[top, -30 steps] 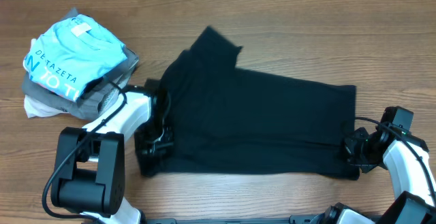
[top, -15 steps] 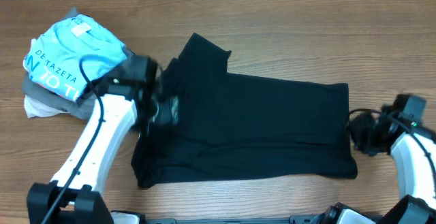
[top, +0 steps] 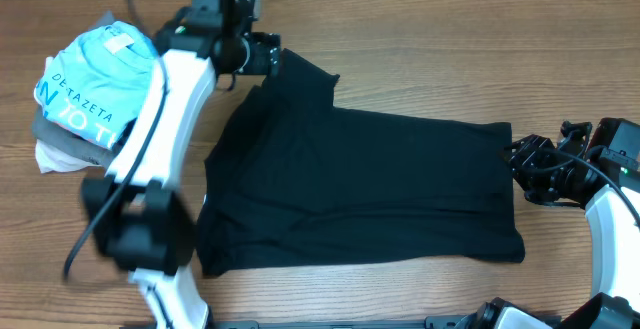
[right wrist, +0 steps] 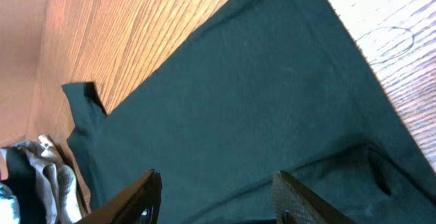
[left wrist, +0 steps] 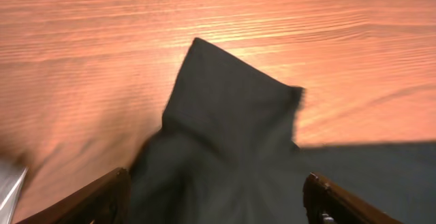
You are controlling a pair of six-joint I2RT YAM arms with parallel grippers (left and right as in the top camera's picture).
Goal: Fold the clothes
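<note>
Black T-shirt (top: 370, 189) looks partly folded on the surface (top: 450, 49), between your grippers. Your left gripper (top: 270, 57), spread and empty, hovers beside the one sleeve (top: 305, 74) poking out; your right gripper (top: 522, 166), also spread, sits beside the hem (top: 510, 189). Further folds remain.

T-shirt (top: 380, 189) on table (top: 450, 49), garment stack (top: 100, 94) to its left

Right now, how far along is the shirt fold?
Done: the black T-shirt lies flat as a long rectangle, apparently folded once lengthwise. In hand: nothing; the left gripper is open by the protruding sleeve, the right gripper open beside the hem. Remaining: probably tuck that sleeve, then fold crosswise.
</note>
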